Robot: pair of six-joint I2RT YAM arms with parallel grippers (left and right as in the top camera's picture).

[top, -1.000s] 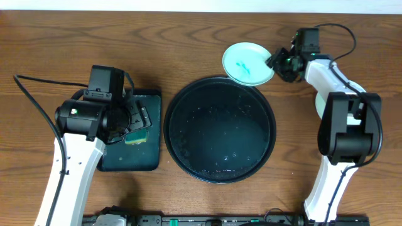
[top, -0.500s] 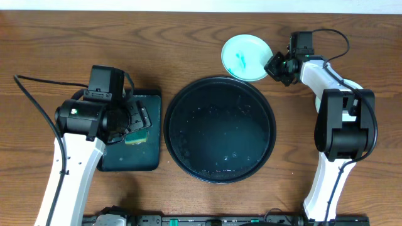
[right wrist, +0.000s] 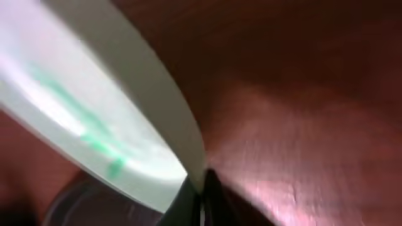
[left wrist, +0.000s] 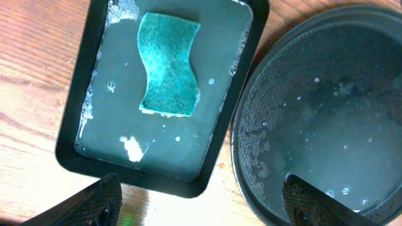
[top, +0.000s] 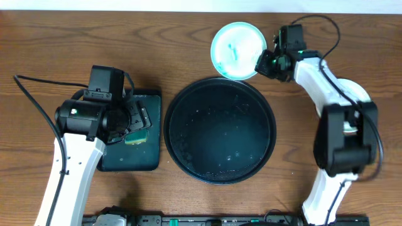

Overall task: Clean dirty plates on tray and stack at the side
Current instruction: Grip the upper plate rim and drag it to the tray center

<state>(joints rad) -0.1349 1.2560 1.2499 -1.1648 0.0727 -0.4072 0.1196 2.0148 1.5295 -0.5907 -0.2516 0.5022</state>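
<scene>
A pale mint-green plate (top: 236,49) with teal smears hangs tilted beyond the far rim of the round black tray (top: 220,141). My right gripper (top: 262,63) is shut on the plate's right rim. In the right wrist view the plate (right wrist: 94,119) fills the left side, and the right gripper (right wrist: 200,188) pinches its edge. The tray holds only water drops. My left gripper (top: 139,120) hovers open and holds nothing. Its fingers (left wrist: 94,202) straddle the gap between the small tray and the round tray (left wrist: 314,125).
A rectangular dark tray (top: 130,157) left of the round tray holds soapy water and a green sponge (left wrist: 166,66). Brown wood tabletop (top: 75,37) surrounds both trays. The right arm's body (top: 342,135) stands at the right side.
The right gripper has closed on the plate's rim and carried it up and to the left, away from the tray's far edge. The left arm has not moved.
</scene>
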